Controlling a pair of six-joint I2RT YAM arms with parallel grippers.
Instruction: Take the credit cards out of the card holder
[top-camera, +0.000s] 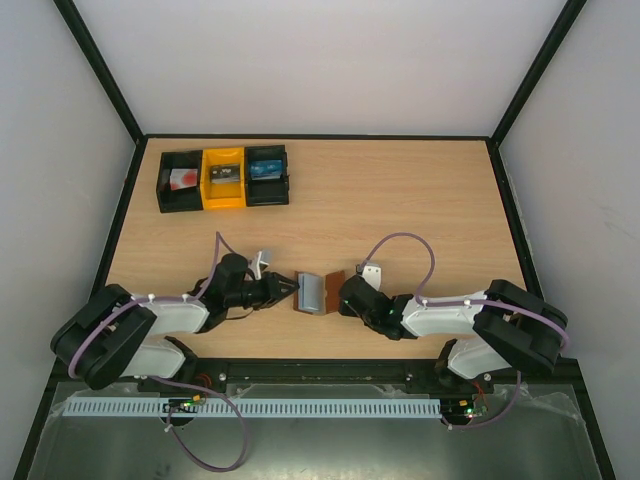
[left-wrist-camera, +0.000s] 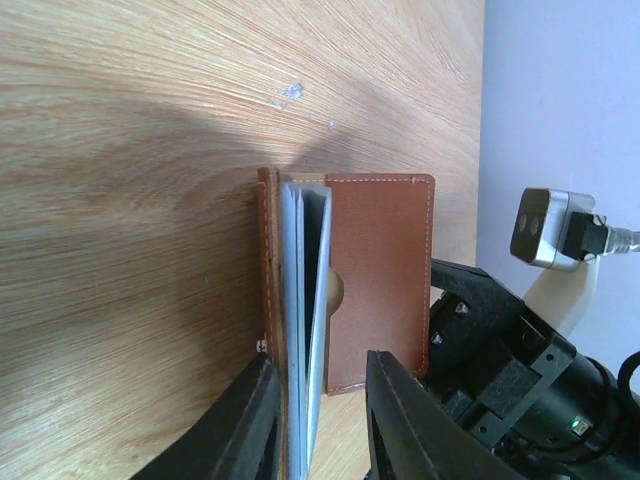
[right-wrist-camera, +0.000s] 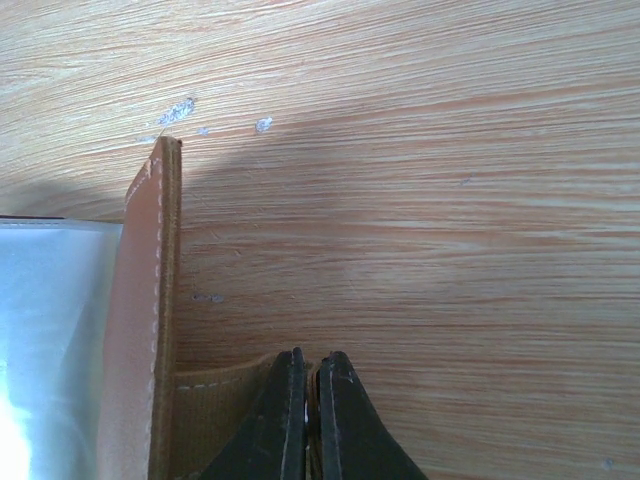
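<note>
The brown card holder (top-camera: 312, 292) lies open on the table between my two arms. In the left wrist view its brown flap (left-wrist-camera: 380, 260) is tilted up and its grey-blue pocket faces (left-wrist-camera: 300, 300) lie nearly flat. My left gripper (left-wrist-camera: 320, 362) straddles those faces, open: the left finger (left-wrist-camera: 245, 420) touches the brown edge, and the right finger (left-wrist-camera: 400, 420) stands apart from them. My right gripper (right-wrist-camera: 311, 355) is shut on the holder's little brown tab (right-wrist-camera: 215, 400), beside the stitched edge (right-wrist-camera: 140, 300). The credit cards are hidden.
Three small bins stand in a row at the back left: black (top-camera: 180, 180), yellow (top-camera: 223, 178) and black (top-camera: 267, 172), each with something inside. White walls enclose the table on three sides. A shiny pocket face (right-wrist-camera: 50, 330) fills the lower left of the right wrist view.
</note>
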